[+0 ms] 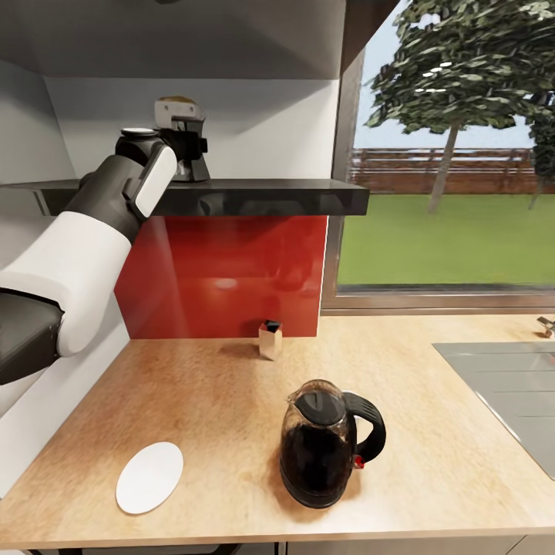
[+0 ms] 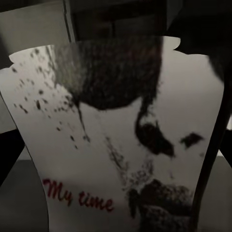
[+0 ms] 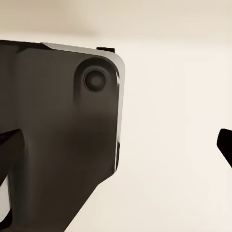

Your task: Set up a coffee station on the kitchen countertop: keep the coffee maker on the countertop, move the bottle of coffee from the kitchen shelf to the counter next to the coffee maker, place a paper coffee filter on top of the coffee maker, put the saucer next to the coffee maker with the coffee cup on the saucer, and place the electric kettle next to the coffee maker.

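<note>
Left hand (image 1: 183, 146) raised onto the thin dark grey glossy wall shelf (image 1: 308, 197), at the small coffee jar (image 1: 179, 102) with a yellow cap.
Its wrist view shows the jar's white label (image 2: 121, 145) close up, printed with dark speckled blotches and red script "My time", dark fingers (image 2: 212, 145) at either edge; whether they grip it I cannot tell. Well below the hand on the light wood-grain counter (image 1: 432, 462) stand a rounded clear-glass kettle (image 1: 324, 443) of dark liquid with black lid and loop handle, a flat round white saucer (image 1: 149, 478), and a small pale carton (image 1: 270, 339).
</note>
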